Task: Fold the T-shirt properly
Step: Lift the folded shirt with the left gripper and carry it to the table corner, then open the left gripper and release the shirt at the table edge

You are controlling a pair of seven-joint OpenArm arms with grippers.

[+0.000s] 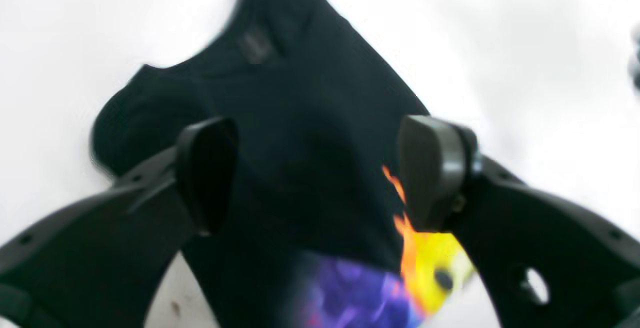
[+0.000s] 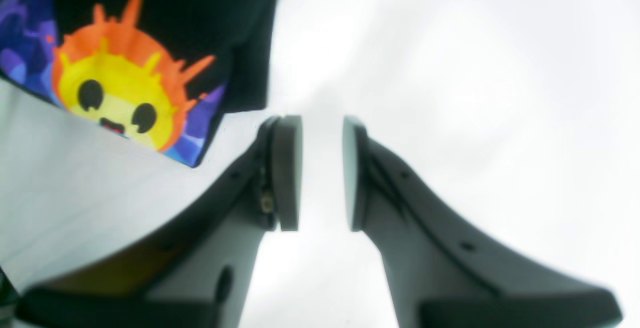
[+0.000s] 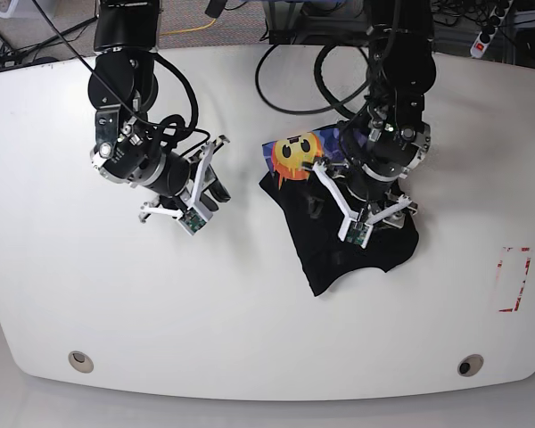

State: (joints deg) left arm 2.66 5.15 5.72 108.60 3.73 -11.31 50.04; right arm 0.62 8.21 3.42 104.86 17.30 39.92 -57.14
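Observation:
The black T-shirt (image 3: 334, 245) lies folded in a flat, compact bundle right of the table's middle, its orange-yellow face print (image 3: 294, 153) showing at the far left corner. In the left wrist view the T-shirt (image 1: 310, 93) fills the centre with the collar at the top. My left gripper (image 1: 320, 173) hangs well above it, open wide, with no cloth between the fingers (image 1: 435, 173). In the base view this left gripper (image 3: 364, 212) sits over the bundle. My right gripper (image 2: 322, 173) is open by a narrow gap over bare table, left of the print (image 2: 115, 93). It stands left of the shirt as the right gripper (image 3: 209, 189).
The white table (image 3: 250, 312) has a red-marked rectangle (image 3: 514, 279) near its right edge. Two round metal discs (image 3: 80, 361) sit near the front edge. Black cables (image 3: 290, 80) loop at the back between the two arm bases.

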